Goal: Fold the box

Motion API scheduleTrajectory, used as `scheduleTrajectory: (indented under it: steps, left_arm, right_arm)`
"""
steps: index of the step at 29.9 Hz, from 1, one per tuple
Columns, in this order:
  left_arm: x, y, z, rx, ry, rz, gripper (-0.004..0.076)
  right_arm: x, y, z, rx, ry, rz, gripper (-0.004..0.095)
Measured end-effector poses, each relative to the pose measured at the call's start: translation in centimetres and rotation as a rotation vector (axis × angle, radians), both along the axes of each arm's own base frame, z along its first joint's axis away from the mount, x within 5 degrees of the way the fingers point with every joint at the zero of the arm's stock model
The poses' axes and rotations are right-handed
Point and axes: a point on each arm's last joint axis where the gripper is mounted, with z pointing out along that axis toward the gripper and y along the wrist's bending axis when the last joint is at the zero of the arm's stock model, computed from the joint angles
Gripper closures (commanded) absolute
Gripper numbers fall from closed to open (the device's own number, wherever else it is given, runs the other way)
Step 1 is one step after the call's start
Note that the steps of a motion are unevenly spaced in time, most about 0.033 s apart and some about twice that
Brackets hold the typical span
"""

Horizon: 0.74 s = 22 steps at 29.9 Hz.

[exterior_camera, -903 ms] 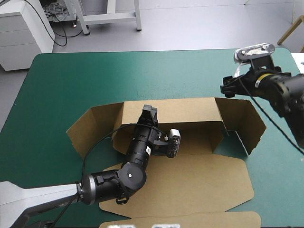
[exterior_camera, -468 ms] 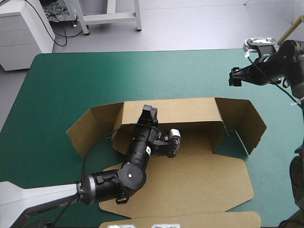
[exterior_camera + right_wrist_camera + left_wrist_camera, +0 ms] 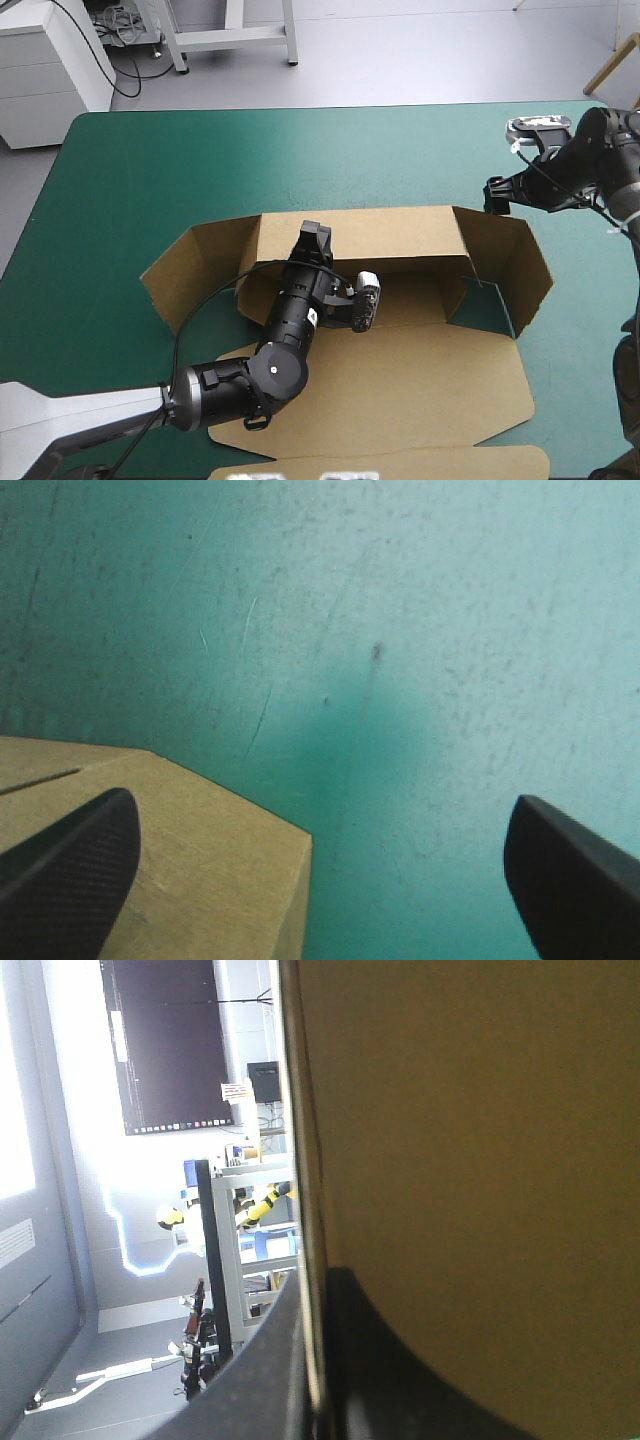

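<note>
Teal-green table cover (image 3: 200, 170), matte, bare toward the far edge.

High view. Brown board box (image 3: 420, 300), a cut sheet partly raised, mid-table toward the near edge. Long rear wall (image 3: 400, 232) upright; both end flaps splayed outward; broad lid panel (image 3: 400, 400) flat on the near side. Left gripper (image 3: 316, 237) at the rear wall's top edge, left of middle, with its arm stretched over the tray floor. Right gripper (image 3: 497, 195) raised just beyond the right end flap (image 3: 520, 265), touching its top edge.

Left wrist view. Clenched on the box: thin board edge (image 3: 308, 1210) pinched between black fingers (image 3: 400, 1380), smooth brown face filling one side.

Right wrist view. Fingers spread wide, nothing between them. Clipped corner of the right end flap below, under one finger, a cut slit near it. Finely scratched cover ahead.

Step judged: raising and tucking the walls, with the rear wall pinned and the right end next. Next move probably calls for lowering the right gripper onto the flap corner, then swinging the flap inward, square to the rear wall, without loosening the left hold. Board looks stiff, creased at the folds; likely to spring back outward unless held.
</note>
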Motion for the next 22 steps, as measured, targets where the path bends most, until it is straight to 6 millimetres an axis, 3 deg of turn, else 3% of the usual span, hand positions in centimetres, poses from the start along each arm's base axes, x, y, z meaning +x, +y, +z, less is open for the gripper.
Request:
scheduleTrajectory:
  steps: [10,16,22]
  left_arm:
    - [0.0,0.0,0.0,0.0,-0.002,0.003,0.0734]
    - [0.0,0.0,0.0,0.0,-0.003,0.005,0.0734]
    - [0.1,0.0,0.4,-0.014,-0.009,0.013,0.0734]
  right_arm:
    - [-4.1,0.2,1.3,-0.005,-0.026,-0.001,0.0007]
    - [-4.0,0.2,1.5,-0.001,-0.035,-0.002,0.0007]
    - [-2.6,0.3,1.6,0.023,-0.042,0.0,0.0007]
